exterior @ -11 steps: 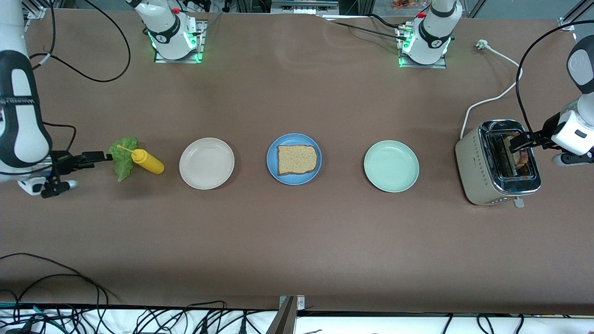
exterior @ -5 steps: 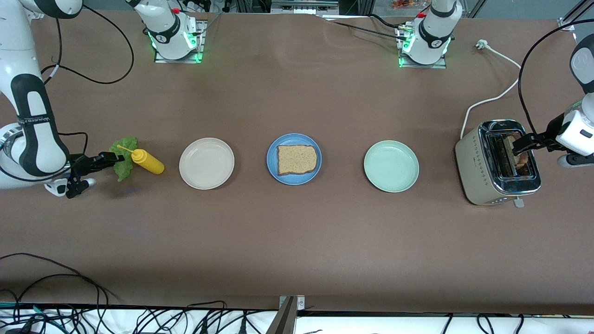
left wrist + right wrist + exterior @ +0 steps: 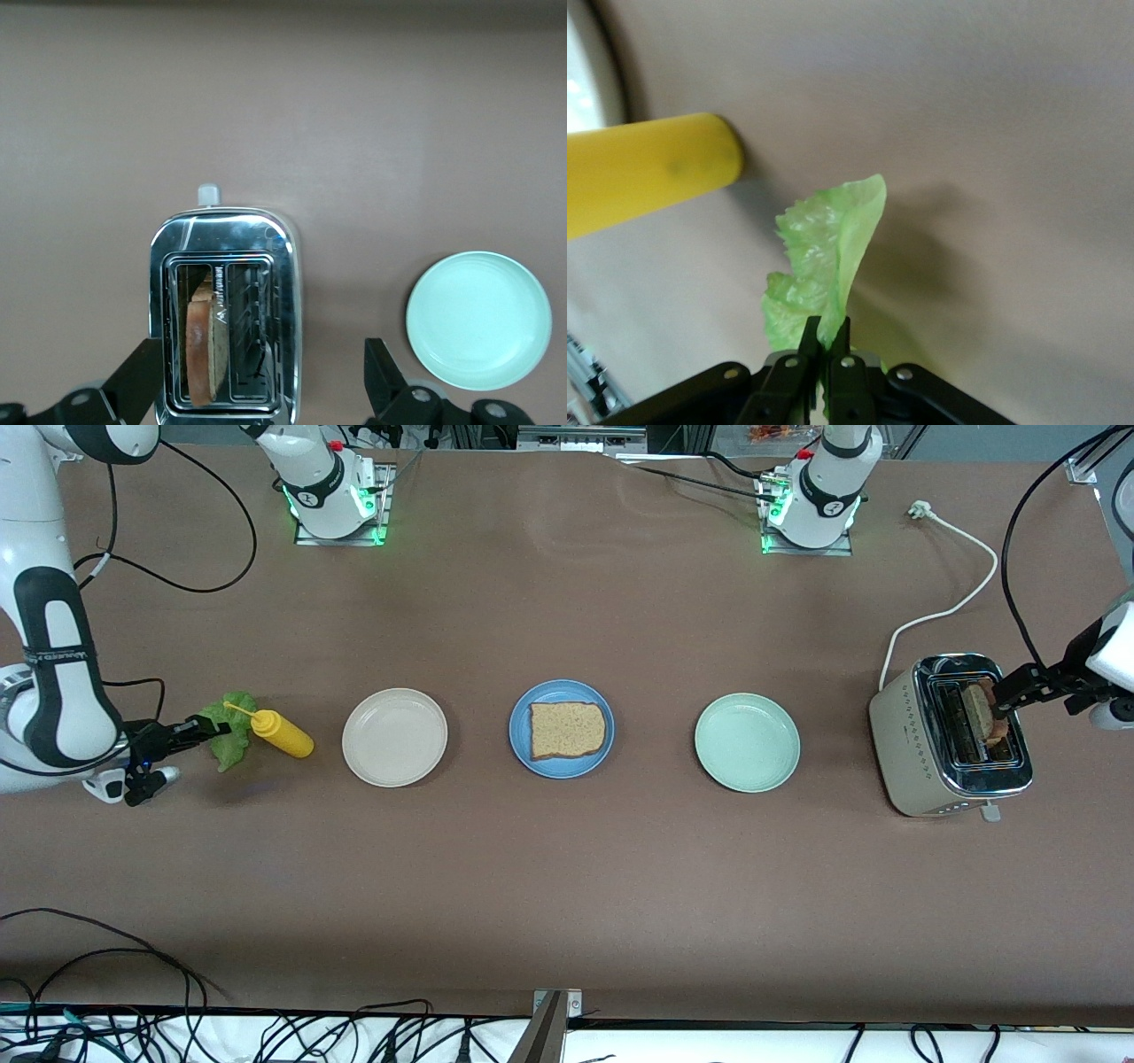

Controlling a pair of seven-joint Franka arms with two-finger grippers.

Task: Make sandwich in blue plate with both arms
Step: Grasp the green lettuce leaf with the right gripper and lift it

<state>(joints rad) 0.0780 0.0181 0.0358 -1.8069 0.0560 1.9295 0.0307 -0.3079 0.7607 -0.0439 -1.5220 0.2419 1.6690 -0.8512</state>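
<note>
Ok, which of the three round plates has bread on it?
The round blue plate in the middle holds a square tan bread slice; the cream-white plate and pale green plate beside it hold nothing.

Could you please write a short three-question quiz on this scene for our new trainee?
1. True or false: the right gripper is shut on the lettuce leaf.
2. Which plate holds the bread slice? A) the cream-white plate B) the blue plate C) the pale green plate
3. Fill in: the open left gripper is over the ____, which has a slice of bread in one slot.

Key
1. True: its fingers pinch the leaf's edge beside the yellow squeeze bottle.
2. B.
3. Toaster, at the left arm's end of the table.
</note>
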